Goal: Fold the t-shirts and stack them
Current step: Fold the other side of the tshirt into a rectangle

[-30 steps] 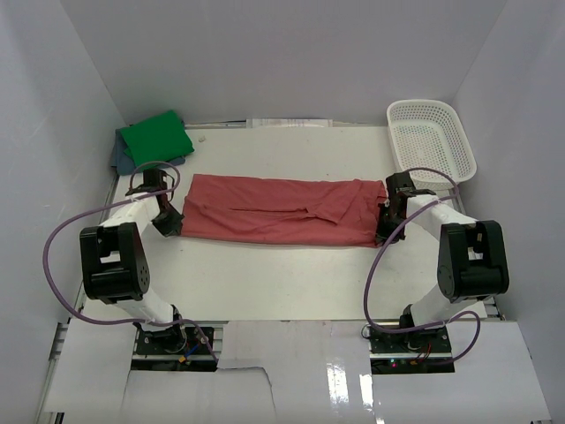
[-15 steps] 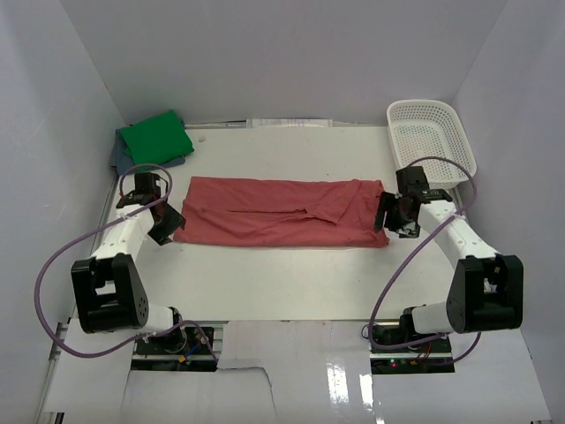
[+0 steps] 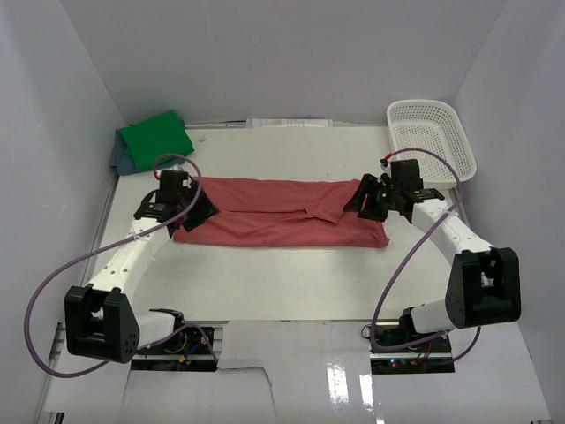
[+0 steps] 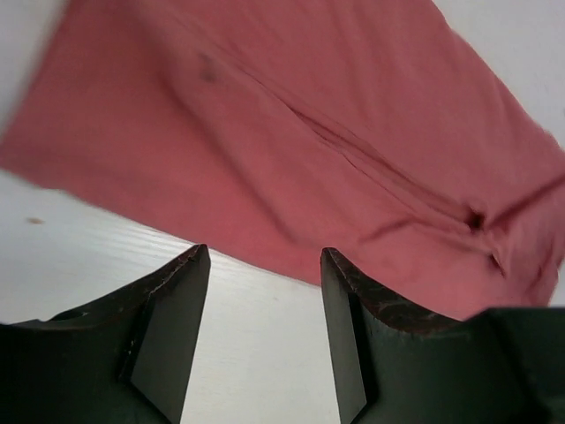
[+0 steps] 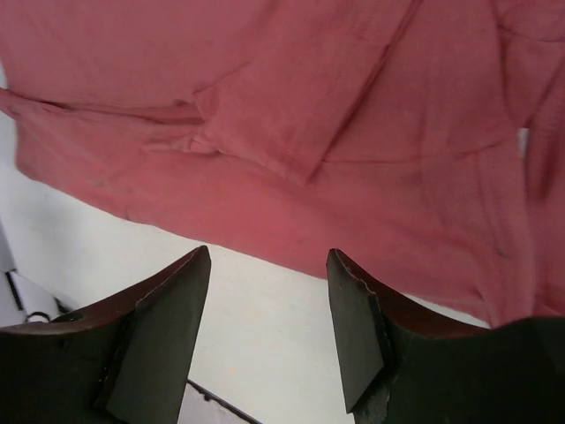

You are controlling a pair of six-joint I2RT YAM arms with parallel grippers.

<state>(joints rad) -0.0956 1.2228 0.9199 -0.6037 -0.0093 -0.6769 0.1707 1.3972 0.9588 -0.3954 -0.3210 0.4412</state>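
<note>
Letting go of the red t-shirt (image 3: 282,212), the left claw (image 4: 265,254) and right claw (image 5: 267,253) now hang spread over it, maybe ready to fold again.

Left gripper (image 4: 263,261) and right gripper (image 5: 267,261) hover low, jaws apart, holding nothing.

The brick-red t-shirt (image 3: 282,214) lies flat before me as a long folded band with a fold edge running along its middle, its right end near the white basket (image 3: 433,132) and on my side of it. Far left of that basket I see the bright green t-shirt (image 3: 156,137), folded and lying on the blue-grey t-shirt (image 3: 124,161), of which only an edge shows.
</note>
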